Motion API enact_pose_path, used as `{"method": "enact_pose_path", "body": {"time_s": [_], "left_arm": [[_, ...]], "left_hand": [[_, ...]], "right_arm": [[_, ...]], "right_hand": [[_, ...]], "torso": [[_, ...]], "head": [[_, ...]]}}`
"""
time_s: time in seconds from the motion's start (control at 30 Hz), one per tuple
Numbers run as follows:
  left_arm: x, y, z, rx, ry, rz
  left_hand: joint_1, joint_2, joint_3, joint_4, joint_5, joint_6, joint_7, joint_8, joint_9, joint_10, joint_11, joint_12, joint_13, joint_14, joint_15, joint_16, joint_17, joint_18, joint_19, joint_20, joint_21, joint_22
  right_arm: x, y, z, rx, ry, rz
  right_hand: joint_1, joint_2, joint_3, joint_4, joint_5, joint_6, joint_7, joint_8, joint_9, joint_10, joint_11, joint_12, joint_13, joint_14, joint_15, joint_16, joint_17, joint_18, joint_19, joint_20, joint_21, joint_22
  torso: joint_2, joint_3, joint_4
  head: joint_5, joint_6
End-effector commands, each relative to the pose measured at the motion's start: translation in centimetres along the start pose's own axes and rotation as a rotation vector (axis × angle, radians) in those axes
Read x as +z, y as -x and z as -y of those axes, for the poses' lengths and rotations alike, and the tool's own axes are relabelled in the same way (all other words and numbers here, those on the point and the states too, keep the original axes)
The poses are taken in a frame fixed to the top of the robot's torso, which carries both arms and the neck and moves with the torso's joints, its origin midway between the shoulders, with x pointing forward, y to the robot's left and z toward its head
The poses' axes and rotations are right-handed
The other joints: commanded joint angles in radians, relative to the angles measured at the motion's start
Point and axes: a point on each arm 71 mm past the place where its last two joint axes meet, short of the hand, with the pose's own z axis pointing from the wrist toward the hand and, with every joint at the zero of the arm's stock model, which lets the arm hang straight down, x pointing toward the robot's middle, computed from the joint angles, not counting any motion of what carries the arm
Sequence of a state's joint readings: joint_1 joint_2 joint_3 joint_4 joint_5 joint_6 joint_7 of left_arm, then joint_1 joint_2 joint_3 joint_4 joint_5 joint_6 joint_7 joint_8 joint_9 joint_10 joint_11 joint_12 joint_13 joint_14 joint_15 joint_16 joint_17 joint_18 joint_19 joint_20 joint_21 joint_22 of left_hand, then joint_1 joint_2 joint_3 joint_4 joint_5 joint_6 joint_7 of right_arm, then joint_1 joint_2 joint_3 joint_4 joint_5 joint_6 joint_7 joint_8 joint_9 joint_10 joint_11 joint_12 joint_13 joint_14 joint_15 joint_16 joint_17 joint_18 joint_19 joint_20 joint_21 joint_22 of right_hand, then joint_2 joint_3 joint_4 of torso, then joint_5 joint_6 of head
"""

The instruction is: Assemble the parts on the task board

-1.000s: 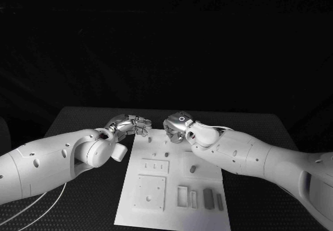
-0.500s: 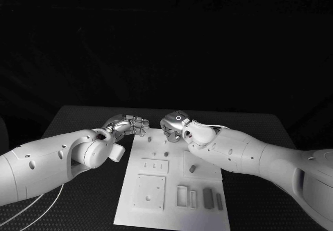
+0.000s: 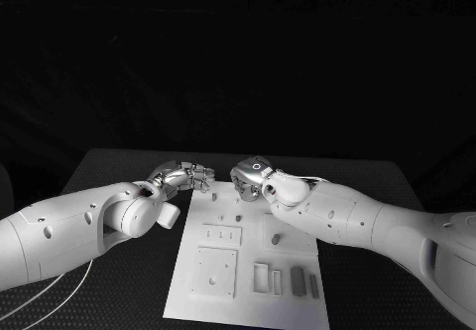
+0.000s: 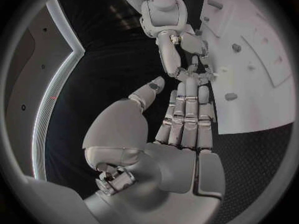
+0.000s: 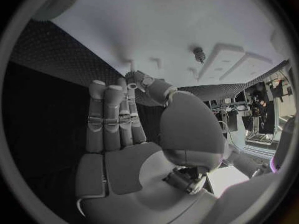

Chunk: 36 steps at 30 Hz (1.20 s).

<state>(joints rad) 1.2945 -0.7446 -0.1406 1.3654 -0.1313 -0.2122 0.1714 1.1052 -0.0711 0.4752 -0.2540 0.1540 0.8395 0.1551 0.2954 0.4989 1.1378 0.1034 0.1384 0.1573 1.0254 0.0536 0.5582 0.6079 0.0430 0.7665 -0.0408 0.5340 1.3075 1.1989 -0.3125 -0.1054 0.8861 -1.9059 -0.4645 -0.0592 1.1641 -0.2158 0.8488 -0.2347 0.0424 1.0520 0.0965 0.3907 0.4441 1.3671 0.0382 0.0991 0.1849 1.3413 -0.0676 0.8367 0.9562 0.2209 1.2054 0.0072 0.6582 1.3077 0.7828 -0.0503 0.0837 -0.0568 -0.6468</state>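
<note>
Now, step in hand: the left hand hovers and the right is down at the far end of the white rectangular task board [image 3: 248, 265], which lies in the middle of the black counter [image 3: 367, 179]; I judge this the grasp of a small part there, no insertion begun.
Left hand: the silver many-fingered left hand [image 3: 184, 177] sits just off the board's far left corner, fingers straight and side by side in its wrist view [image 4: 187, 119], thumb apart, nothing held.
Right hand: the silver right hand [image 3: 250, 180] is down at the board's far edge, fingers extended together [image 5: 115, 119], palm bare (thumb bent beside them); it pinches a small part between thumb and fingertip.
Parts: small grey pegs [image 3: 276, 240] stand on the board's middle; dark grey rectangular blocks [image 3: 298, 282] lie at its near right, beside raised white plates [image 3: 217, 273] with holes.
Hands to each other: near, fingertips almost meeting in the left wrist view, contact not certain.
Next move: likely setting the pinched part in place, which calls for the thumb to stay closed against a finger and a steady hand.
Writing: none legible on board, parts or arms.
</note>
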Motion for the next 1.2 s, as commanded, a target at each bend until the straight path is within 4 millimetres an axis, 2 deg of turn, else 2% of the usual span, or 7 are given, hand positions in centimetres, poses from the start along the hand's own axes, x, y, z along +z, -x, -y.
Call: {"method": "enact_pose_path", "body": {"time_s": [0.03, 0.23, 0.37, 0.77, 1.2], "left_arm": [[0.04, -0.09, 0.17, -0.005, -0.009, -0.007], [0.00, -0.01, 0.17, -0.005, -0.009, -0.006], [-0.04, 0.12, 0.14, -0.005, -0.009, -0.003], [-0.04, 0.21, 0.12, -0.004, -0.008, -0.002], [0.12, 0.10, 0.14, -0.004, -0.008, -0.005]], "left_hand": [[-0.010, 0.002, 0.004, 0.005, -0.004, -0.007, 0.000, -0.005, 0.000, -0.001, 0.001, -0.007, 0.001, -0.001, 0.003, -0.006, 0.000, -0.006, -0.006, -0.002, 0.002, 0.013], [-0.010, 0.002, 0.004, 0.005, -0.004, -0.007, 0.000, -0.005, 0.001, -0.001, 0.001, -0.007, 0.001, -0.001, 0.003, -0.007, 0.000, -0.006, -0.006, -0.002, 0.002, 0.013], [-0.010, 0.002, 0.004, 0.004, -0.004, -0.007, 0.000, -0.005, 0.001, -0.001, 0.001, -0.007, 0.001, -0.001, 0.003, -0.007, 0.000, -0.006, -0.006, -0.002, 0.003, 0.013], [-0.010, 0.001, 0.004, 0.004, -0.004, -0.007, 0.000, -0.006, 0.001, -0.001, 0.001, -0.008, 0.001, 0.000, 0.003, -0.007, 0.000, -0.006, -0.006, -0.002, 0.003, 0.013], [-0.011, 0.001, 0.004, 0.004, -0.005, -0.007, 0.000, -0.006, 0.001, -0.001, 0.001, -0.009, 0.002, 0.000, 0.003, -0.007, 0.001, -0.006, -0.006, -0.002, 0.003, 0.013]], "right_arm": [[-0.40, -0.82, 0.36, -0.028, -0.011, -0.049], [-0.70, -0.64, 0.32, -0.034, -0.008, -0.035], [-0.84, -0.62, 0.39, -0.036, -0.008, -0.032], [-0.87, -0.51, 0.20, -0.035, -0.003, -0.024], [-0.60, -0.60, 0.01, -0.033, -0.005, -0.032]], "right_hand": [[0.008, 0.001, 0.005, -0.001, 0.006, 0.011, 0.000, 0.002, 0.002, 0.005, 0.001, 0.000, 0.015, -0.003, -0.004, 0.006, -0.001, 0.041, -0.003, -0.007, 0.007, 0.023], [0.009, -0.003, 0.009, -0.001, 0.006, 0.014, -0.001, 0.003, 0.003, 0.008, 0.000, 0.000, 0.017, -0.003, -0.005, 0.009, -0.001, 0.041, -0.004, -0.007, 0.011, 0.023], [0.009, -0.005, 0.012, -0.001, 0.006, 0.015, -0.002, 0.003, 0.003, 0.009, -0.001, -0.001, 0.018, -0.003, -0.005, 0.010, -0.001, 0.041, -0.004, -0.006, 0.013, 0.023], [0.008, -0.010, 0.018, 0.002, 0.006, 0.018, -0.003, 0.004, 0.004, 0.013, -0.002, -0.001, 0.020, -0.002, -0.006, 0.014, -0.001, 0.041, -0.002, -0.007, 0.019, 0.023], [0.006, -0.011, 0.020, 0.004, 0.006, 0.018, -0.002, 0.003, 0.004, 0.013, -0.001, -0.003, 0.021, -0.002, -0.006, 0.016, -0.001, 0.041, -0.003, -0.007, 0.021, 0.022]], "torso": [[-0.001, 0.0005, -0.0012], [0.000, 0.0007, -0.0003], [0.000, 0.0012, -0.0020], [0.001, -0.0006, 0.0003], [0.002, -0.0017, 0.0000]], "head": [[0.000, 0.000], [0.000, 0.000], [0.001, 0.000], [0.000, 0.003], [-0.002, 0.003]]}}
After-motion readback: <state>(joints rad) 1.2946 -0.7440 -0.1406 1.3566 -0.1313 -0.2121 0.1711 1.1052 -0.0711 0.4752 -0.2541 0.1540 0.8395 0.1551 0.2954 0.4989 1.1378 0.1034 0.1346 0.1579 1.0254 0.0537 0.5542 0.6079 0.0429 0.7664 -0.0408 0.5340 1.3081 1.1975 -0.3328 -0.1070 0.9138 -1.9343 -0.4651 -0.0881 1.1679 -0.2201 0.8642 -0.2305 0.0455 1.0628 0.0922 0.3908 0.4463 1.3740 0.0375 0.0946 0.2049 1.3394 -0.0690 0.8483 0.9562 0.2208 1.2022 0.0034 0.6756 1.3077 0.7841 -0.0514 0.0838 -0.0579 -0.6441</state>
